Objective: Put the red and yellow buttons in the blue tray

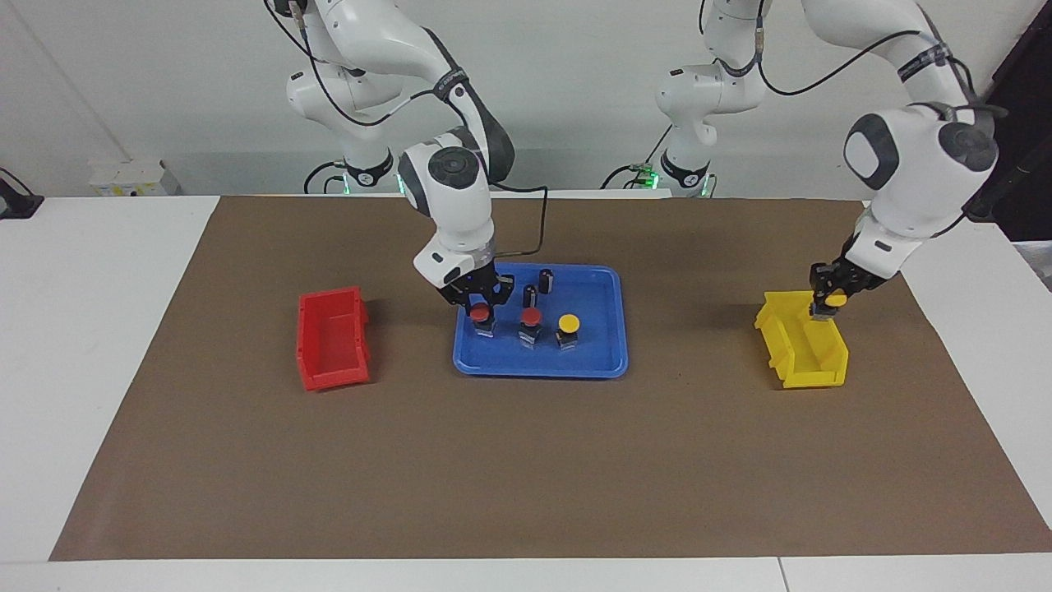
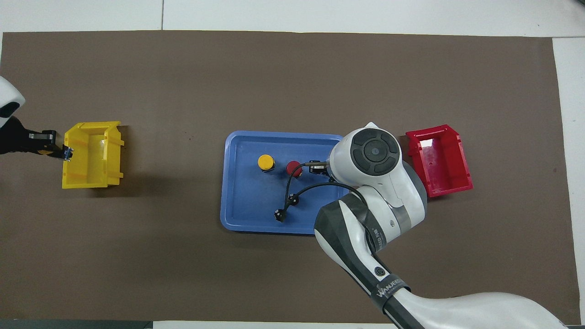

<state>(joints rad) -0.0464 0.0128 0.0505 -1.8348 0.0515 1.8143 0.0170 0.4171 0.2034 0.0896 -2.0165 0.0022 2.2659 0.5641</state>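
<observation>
Right gripper (image 1: 480, 310) is down inside the blue tray (image 1: 604, 362), at the corner of it toward the right arm's end of the worktop. Its fingers (image 1: 466, 299) flank the cap of a red button (image 1: 481, 314) that stands upright on the tray floor; whether they pinch it or just bracket it, can't tell from here. From overhead that button is hidden under the arm's wrist.

Same row in the tray, going toward the left arm's end: second red button (image 1: 532, 318), then a yellow button (image 1: 568, 323), both upright, close together but not touching. Two dark capless cylinders (image 1: 545, 279) stand nearer to the robots than that row, also in the tray (the right arm's black cable crosses over them in the overhead view).

Left gripper (image 1: 830, 302) is up in the air over the yellow bin (image 1: 814, 370). Fingers are closed on the other yellow button (image 1: 836, 300); yellow cap shows between them, clear of the bin. Overhead, the gripper (image 2: 66, 152) sits at the bin's rim (image 2: 93, 184).

Red bin (image 1: 333, 374) sits on the brown mat (image 1: 526, 469) beside the tray toward the right arm's end, well apart from the yellow bin, which is out toward the left arm's end.
</observation>
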